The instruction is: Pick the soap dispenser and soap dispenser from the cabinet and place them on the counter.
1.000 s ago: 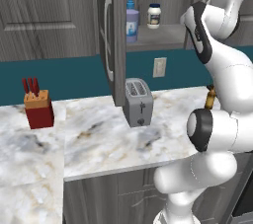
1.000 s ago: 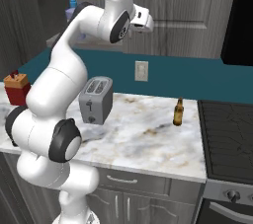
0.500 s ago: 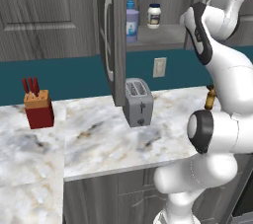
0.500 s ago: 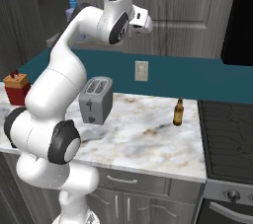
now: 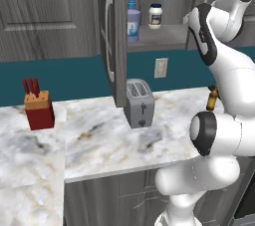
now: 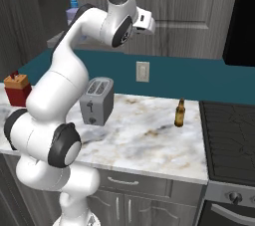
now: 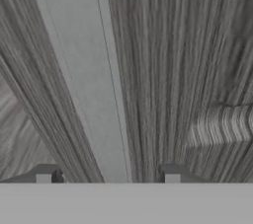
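Kitchen, marbled counter (image 5: 99, 140), toaster (image 5: 139, 103), wall cabinet (image 5: 50, 16), stove (image 6: 229, 140)

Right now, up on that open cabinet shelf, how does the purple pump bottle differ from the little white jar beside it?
The soap dispenser is lavender with a blue pump top and a blue-white label; the white jar is white with a dark lid. The soap dispenser is taller and sits nearer the open door; the white jar is squatter and farther right. Both stand upright on the same shelf.

even rendered light, soft shadows, hand view blurred
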